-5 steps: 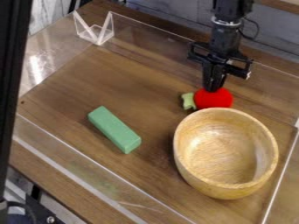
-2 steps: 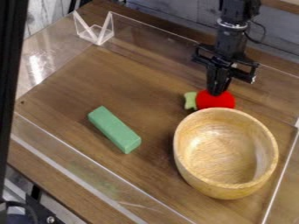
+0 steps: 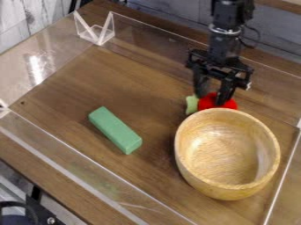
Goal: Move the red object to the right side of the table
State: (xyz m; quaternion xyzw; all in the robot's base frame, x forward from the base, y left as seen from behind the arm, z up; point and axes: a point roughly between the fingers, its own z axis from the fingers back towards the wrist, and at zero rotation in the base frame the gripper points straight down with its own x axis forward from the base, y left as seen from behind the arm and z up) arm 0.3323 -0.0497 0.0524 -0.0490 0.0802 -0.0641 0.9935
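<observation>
Hovering spread open just above the small red toy fruit (image 3: 216, 103) behind the round wooden bowl (image 3: 227, 155), the black pincer (image 3: 219, 85) seems finished releasing; next likely withdrawing upward.

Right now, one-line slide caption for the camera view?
Gripper with jaws open over the red toy fruit, beside the wooden bowl; green block at left.

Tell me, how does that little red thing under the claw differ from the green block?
The red object is small, rounded and bright red with a pale green tip; the green block is longer, flat-sided and green all over. The red object sits on the right, just behind the wooden bowl, directly below the open gripper; the green block lies alone, left of the bowl. Both rest on the table, and neither is held.
</observation>
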